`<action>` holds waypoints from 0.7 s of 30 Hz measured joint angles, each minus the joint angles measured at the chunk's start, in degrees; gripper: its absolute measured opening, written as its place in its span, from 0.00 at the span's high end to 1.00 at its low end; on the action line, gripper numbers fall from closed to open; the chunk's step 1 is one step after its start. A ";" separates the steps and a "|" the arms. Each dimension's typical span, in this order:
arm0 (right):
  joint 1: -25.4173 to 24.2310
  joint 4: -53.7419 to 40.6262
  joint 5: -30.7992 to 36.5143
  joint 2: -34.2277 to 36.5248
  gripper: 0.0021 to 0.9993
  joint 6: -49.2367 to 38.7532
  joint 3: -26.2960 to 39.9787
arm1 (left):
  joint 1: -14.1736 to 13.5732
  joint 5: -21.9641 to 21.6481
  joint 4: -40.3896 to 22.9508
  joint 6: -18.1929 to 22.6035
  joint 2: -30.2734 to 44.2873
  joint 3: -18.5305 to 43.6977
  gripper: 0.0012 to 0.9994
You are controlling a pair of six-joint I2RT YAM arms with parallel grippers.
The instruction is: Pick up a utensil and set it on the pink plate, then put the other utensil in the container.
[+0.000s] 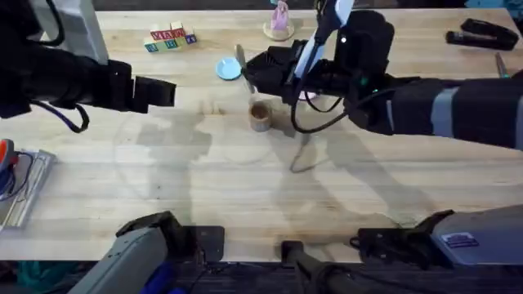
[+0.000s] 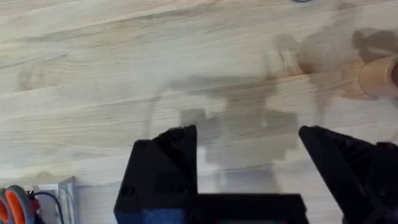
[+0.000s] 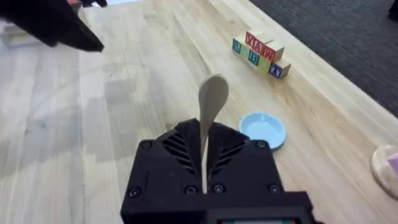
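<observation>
My right gripper (image 1: pixel 252 73) is shut on the slim handle of the wooden spoon (image 3: pixel 212 94), and the oval bowl sticks out past the fingers. In the overhead view the spoon (image 1: pixel 240 59) hangs beside the light blue plate (image 1: pixel 228 69), a little behind and left of the brown wooden container (image 1: pixel 260 115). That cup also shows in the left wrist view (image 2: pixel 379 76). Only a pale sliver of the pink plate (image 1: pixel 309 95) peeks out under the right arm. The fork is hidden. My left gripper (image 1: pixel 159 91) hovers open over bare table at the left, holding nothing.
Lettered blocks (image 1: pixel 169 37) and a pink figurine on a wooden disc (image 1: pixel 279 24) stand at the back. A black stapler (image 1: pixel 482 33) lies at the back right. A metal tray (image 1: pixel 24 188) with orange scissors (image 2: pixel 15 202) sits at the left edge.
</observation>
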 joint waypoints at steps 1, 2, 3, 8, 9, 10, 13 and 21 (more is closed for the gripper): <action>0.00 0.04 0.00 0.33 0.97 -0.07 -0.02 | 0.00 -0.02 0.00 0.02 0.00 0.00 0.01; -0.02 0.04 0.00 0.66 0.97 -0.10 -0.02 | 0.00 -0.02 0.00 0.00 0.00 0.00 0.01; -0.02 0.06 0.00 0.87 0.97 -0.24 -0.09 | 0.00 -0.02 0.00 0.02 0.00 0.00 0.01; -0.02 0.37 -0.02 0.96 0.97 -1.38 -1.64 | 0.00 -0.01 0.01 0.01 0.00 0.00 0.01; -0.02 0.35 -0.02 0.96 0.97 -1.40 -1.95 | 0.00 -0.02 0.00 0.00 0.00 0.00 0.01; -0.02 0.37 -0.02 0.96 0.97 -1.42 -2.29 | 0.00 0.00 0.00 0.00 0.00 0.00 0.01; -0.02 0.35 0.00 0.96 0.97 -1.62 -3.02 | 0.00 0.00 0.00 0.02 0.00 0.00 0.01; -0.02 0.42 0.00 1.06 0.97 -2.43 -3.43 | 0.00 -0.01 0.00 0.01 0.00 0.00 0.01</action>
